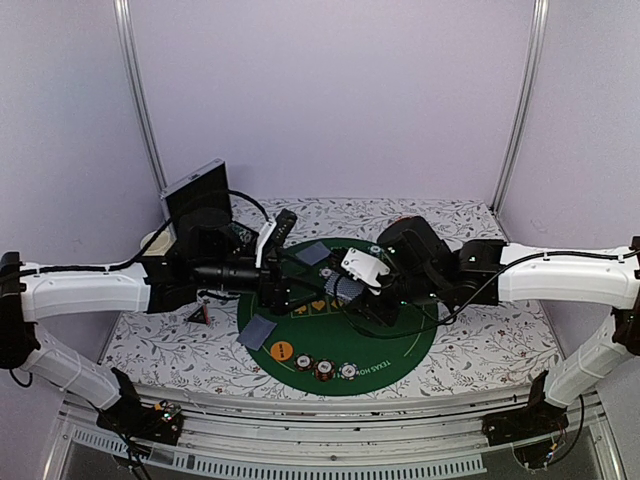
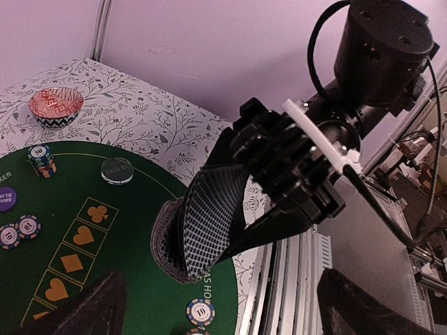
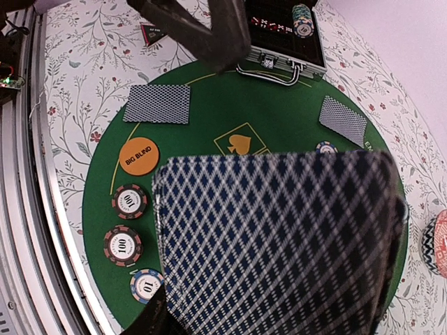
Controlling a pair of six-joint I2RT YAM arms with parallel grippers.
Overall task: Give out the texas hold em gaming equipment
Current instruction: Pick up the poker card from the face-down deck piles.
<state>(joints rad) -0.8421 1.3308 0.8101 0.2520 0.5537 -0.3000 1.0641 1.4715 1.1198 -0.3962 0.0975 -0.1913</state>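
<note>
My right gripper point(image 1: 352, 283) is shut on a deck of blue-grey-backed playing cards point(image 3: 279, 244), held above the green mat point(image 1: 400, 345). One dark finger point(image 3: 143, 322) shows under the deck. My left gripper point(image 2: 223, 314) stands open just left of the deck point(image 2: 199, 230), with nothing between its fingers. Two dealt piles of cards lie face down on the mat point(image 3: 157, 104) point(image 3: 343, 120). Near the front edge sit an orange BIG BLIND disc point(image 3: 139, 156) and three striped chips point(image 3: 130, 201) point(image 3: 123, 245) point(image 3: 147, 285).
An open chip case point(image 1: 200, 205) stands at the back left, with a small triangular marker point(image 3: 155, 31) beside it. A pink patterned dish point(image 2: 56, 106), a chip stack point(image 2: 42, 159), a dark dealer disc point(image 2: 116, 170) and a purple disc point(image 2: 3, 199) sit across the mat.
</note>
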